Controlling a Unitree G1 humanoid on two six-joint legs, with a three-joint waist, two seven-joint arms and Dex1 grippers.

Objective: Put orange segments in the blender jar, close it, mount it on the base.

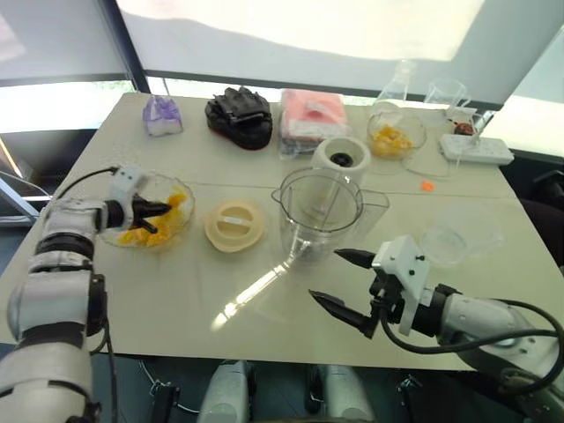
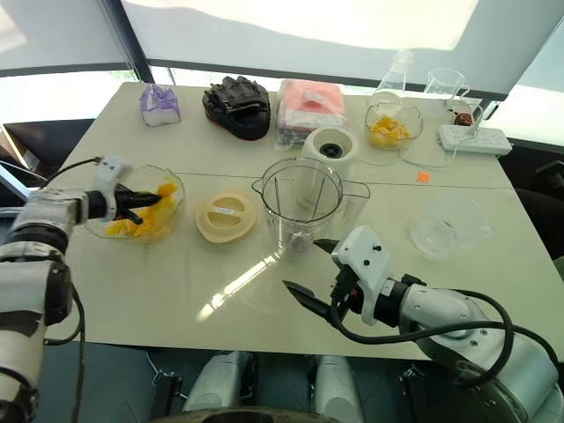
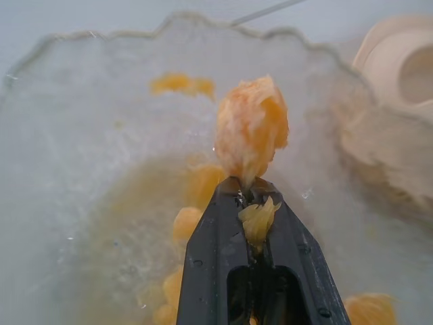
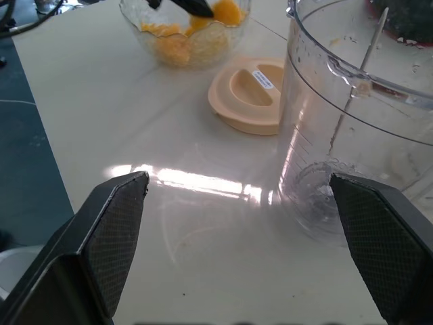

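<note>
we see our left fingers (image 3: 216, 250) pinched shut on an orange segment (image 3: 252, 125) in the glass bowl (image 1: 182, 227), right fingers (image 4: 111, 237) spread wide, empty, beside the upright blender jar (image 1: 319, 211), lid (image 1: 234, 225) between bowl and jar on the table (image 1: 176, 300)

Left arm (image 1: 53, 291) first: rounded silver-grey shells stacked one on another, with black bands at the joints. A thin black cable (image 1: 81, 179) looped off its wrist beside a small white block (image 1: 126, 183). The left gripper (image 1: 160, 210) was two slim, glossy black fingers, tapering to a point. On the right, the right arm (image 1: 493, 322) wore the same silver shell, then a black wrist and an angular white housing (image 1: 401, 262). Black cables (image 1: 441, 349) curled round it. The right gripper (image 1: 326, 275) had pointed black fingers (image 4: 111, 237) with cross-hatched inner pads.
</note>
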